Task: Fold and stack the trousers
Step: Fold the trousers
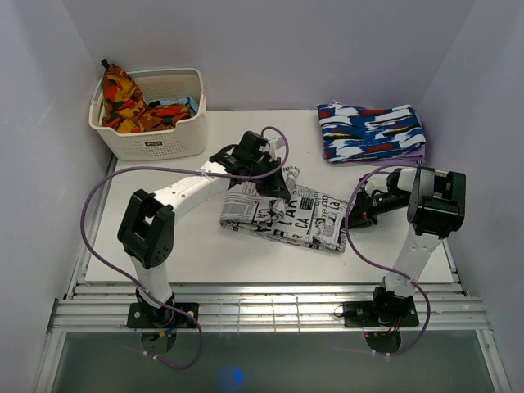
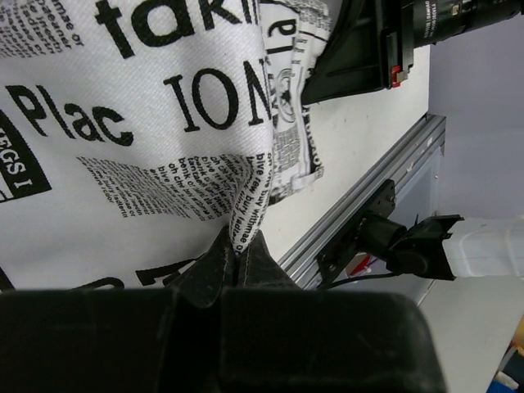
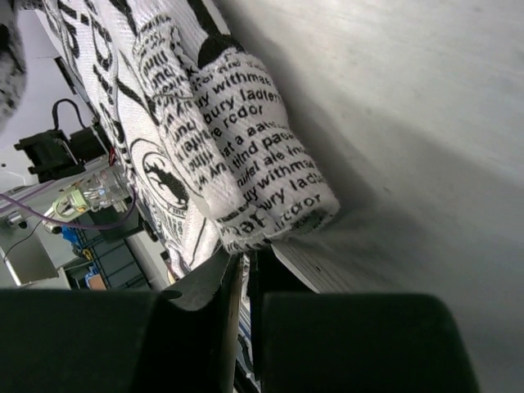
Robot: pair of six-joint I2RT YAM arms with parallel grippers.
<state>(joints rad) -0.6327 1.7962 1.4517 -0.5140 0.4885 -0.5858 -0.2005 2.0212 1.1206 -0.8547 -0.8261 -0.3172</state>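
The trousers [image 1: 282,214], white with black newspaper print, lie partly folded in the middle of the table. My left gripper [image 1: 277,187] is at their far edge. In the left wrist view it [image 2: 243,246] is shut on a raised fold of the trousers [image 2: 123,147]. At their right end is my right gripper [image 1: 356,218]. The right wrist view shows it [image 3: 244,255] shut, with the rolled hem of the trousers [image 3: 237,147] pinched at its tips, low on the table.
A white basket [image 1: 155,143] at the back left holds an orange-red patterned cloth [image 1: 123,98]. A folded blue-white-red garment [image 1: 372,131] lies at the back right. The metal rail [image 1: 262,307] runs along the table's near edge.
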